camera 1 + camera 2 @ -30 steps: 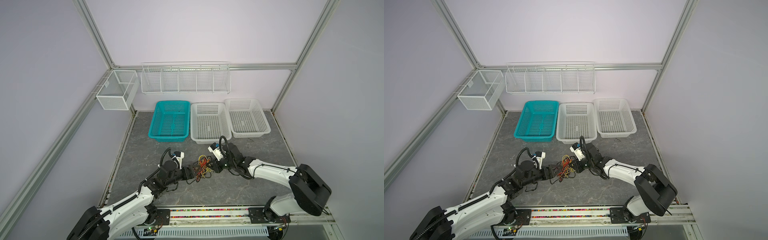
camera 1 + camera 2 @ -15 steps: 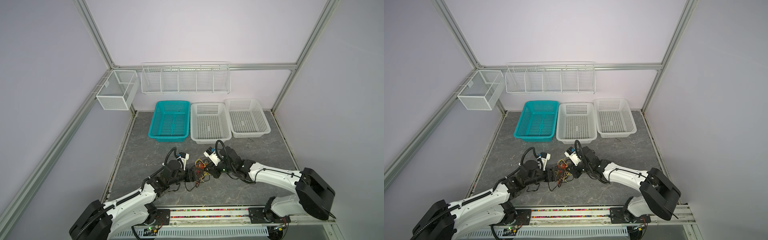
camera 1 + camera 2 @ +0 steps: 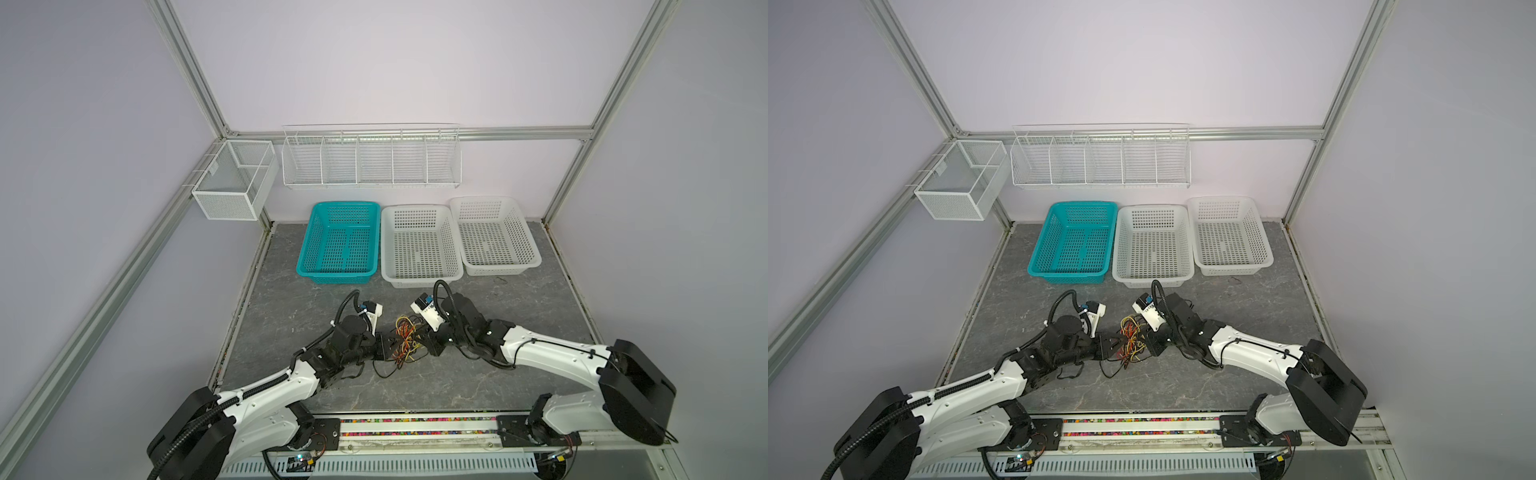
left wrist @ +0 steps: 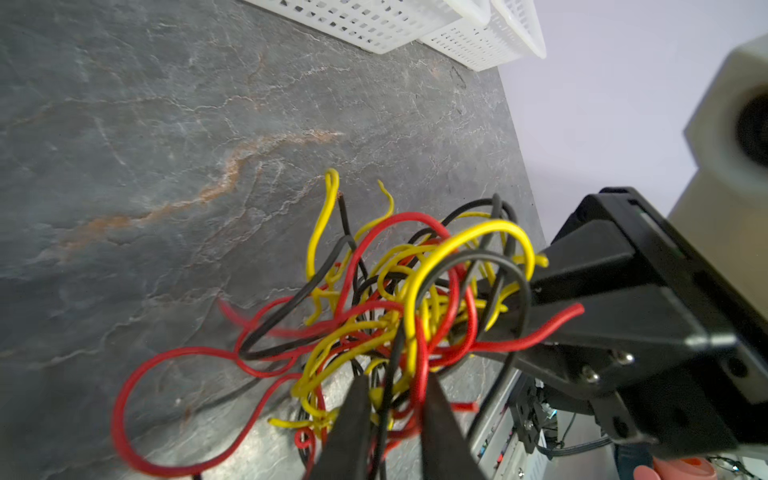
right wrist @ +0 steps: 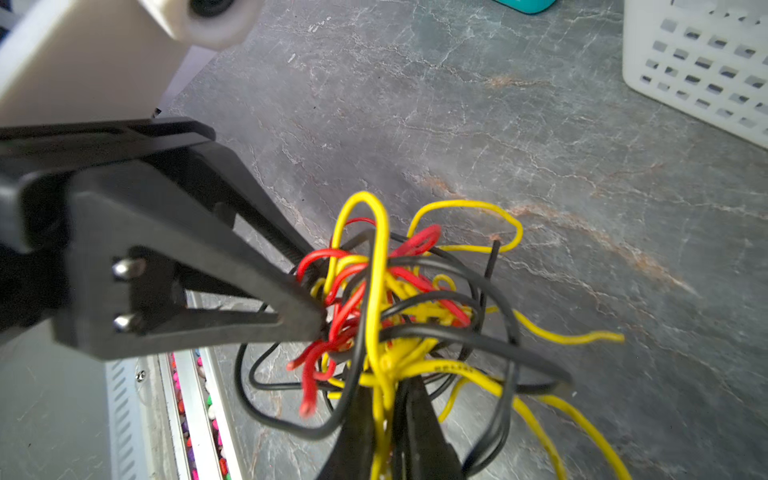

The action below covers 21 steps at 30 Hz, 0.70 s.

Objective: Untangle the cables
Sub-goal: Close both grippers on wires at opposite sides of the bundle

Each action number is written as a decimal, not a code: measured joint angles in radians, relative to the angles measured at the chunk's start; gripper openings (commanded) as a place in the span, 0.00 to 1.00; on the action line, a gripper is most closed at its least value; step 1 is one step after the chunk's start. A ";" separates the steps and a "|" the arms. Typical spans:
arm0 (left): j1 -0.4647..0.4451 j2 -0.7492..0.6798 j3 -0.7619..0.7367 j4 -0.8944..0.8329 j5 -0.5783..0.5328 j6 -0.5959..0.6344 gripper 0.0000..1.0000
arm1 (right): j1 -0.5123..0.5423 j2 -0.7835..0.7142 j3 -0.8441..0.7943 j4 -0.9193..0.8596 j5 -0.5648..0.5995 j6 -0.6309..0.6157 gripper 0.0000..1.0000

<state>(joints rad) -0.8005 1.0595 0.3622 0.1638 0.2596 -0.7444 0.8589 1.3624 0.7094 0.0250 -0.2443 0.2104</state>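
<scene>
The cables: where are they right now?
In both top views the cables bunch front and centre, between the left gripper and the right gripper, nearer than the teal basket.

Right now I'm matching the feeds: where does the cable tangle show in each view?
Top view: cables between left pincer and right pincer.
Top view: cables, same gap.
Left wrist: cables bunched at the left pincer's tips.
Right wrist: cables at the right pincer's tips.
Landmark: middle white basket, in all four.

A robot lab cell — aluminium frame (image 3: 523, 133); blank lilac walls (image 3: 395, 62); plastic baskets (image 3: 422, 276).
</scene>
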 measured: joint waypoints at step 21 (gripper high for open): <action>0.002 -0.171 -0.008 -0.069 -0.159 -0.070 0.00 | -0.052 -0.131 -0.046 0.095 -0.145 0.093 0.45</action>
<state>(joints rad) -0.7986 0.8890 0.3542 0.0952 0.1005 -0.8143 0.8066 1.2312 0.6636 0.1200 -0.3893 0.3038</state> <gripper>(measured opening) 0.055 0.488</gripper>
